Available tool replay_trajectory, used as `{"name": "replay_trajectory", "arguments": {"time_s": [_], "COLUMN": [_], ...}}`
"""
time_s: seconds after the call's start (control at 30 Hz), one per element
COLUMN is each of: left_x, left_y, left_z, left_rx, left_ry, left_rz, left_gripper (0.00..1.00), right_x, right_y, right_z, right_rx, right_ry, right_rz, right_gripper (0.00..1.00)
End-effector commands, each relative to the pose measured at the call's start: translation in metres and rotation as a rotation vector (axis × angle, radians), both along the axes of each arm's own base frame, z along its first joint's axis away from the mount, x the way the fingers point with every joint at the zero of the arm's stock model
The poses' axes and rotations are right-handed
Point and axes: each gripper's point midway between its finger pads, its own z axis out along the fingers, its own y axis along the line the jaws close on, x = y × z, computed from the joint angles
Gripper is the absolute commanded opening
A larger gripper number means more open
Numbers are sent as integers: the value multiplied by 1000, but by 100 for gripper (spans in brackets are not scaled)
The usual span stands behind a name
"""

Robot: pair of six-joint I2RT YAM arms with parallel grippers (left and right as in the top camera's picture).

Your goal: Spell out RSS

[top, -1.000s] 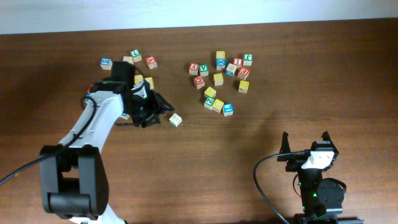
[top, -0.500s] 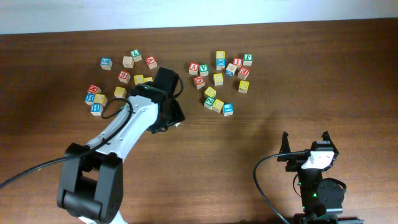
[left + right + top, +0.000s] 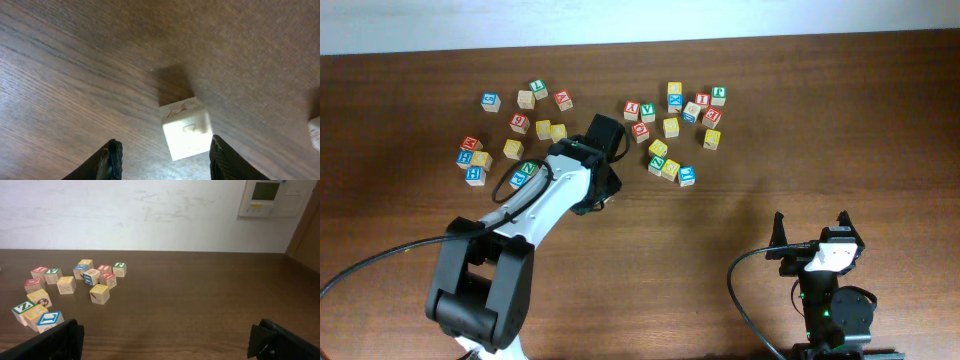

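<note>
On the brown table [image 3: 880, 120], two loose groups of small wooden cubes are seen, and one more cube is set apart. As far as face colours can be made out from overhead, fourteen cubes are counted in the left group [image 3: 520, 122]: four yellow, four blue, three red, two green and one plain. The letters are too small to be read, so the R cannot be picked out.

Between the groups and a little nearer the robot, the left claw [image 3: 598, 192] is lowered over the lone cube [image 3: 186, 129], which is mostly covered by the arm from overhead. In the wrist view the claw is seen partly open, with nothing gripped. The cube rests on the wood just ahead of the fingertips [image 3: 114, 150], inside their span. A clear gap is left on the picture's left side. On the right side the cube sits close by the other finger; whether they touch cannot be told. Only pale faces with faint marks are shown.

In the right group [image 3: 671, 126], fifteen cubes are counted: five yellow, four red, three green and three blue.

The right claw [image 3: 810, 228] is held at the table's near right, well apart from every cube, spread wide and empty.
</note>
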Motion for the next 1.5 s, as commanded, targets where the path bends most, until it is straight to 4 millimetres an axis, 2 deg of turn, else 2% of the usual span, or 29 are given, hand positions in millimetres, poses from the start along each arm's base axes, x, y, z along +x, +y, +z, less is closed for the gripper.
{"name": "replay_trajectory", "arguments": {"time_s": [0.0, 0.13, 0.33, 0.5, 0.57, 0.77, 0.87, 1.0, 1.27, 1.37, 1.47], "left_x": [1, 4, 3, 5, 5, 7, 9, 11, 28, 29, 25], "left_y": [2, -6, -5, -5, -5, 1, 15, 47, 95, 97, 98], "left_z": [-4, -17, -32, -32, -31, -31, -28, -19, 19, 20, 14], "left_rx": [6, -16, 2, 2, 8, 64, 148, 347, 766, 799, 807], "left_ry": [-6, 5, 29, 20, 19, 17, 11, -6, -28, -3, 31], "left_rz": [71, 77, 76, 75, 62, -49, -88, -110, -295, -355, -384], "left_gripper": [48, 51, 50, 40, 32, 23, 23, 24, 24, 24, 24], "right_x": [0, 0, 0, 0, 0, 0, 0, 0, 0, 0, 0], "right_y": [-1, -1, -1, -1, -1, -1, -2, -1, -2, -1, -1], "right_z": [-3, -3, -3, -3, -3, -3, -3, -3, -3, -3, -3], "right_rx": [11, 11, 11, 11, 11, 11, 11, 11, 11, 11, 11], "right_ry": [4, 4, 4, 4, 4, 4, 4, 4, 4, 4, 4], "right_rz": [-7, -7, -7, -7, -7, -7, -7, -7, -7, -7, -7], "right_gripper": [98, 98, 98, 98, 98, 98, 98, 98, 98, 98, 98]}}
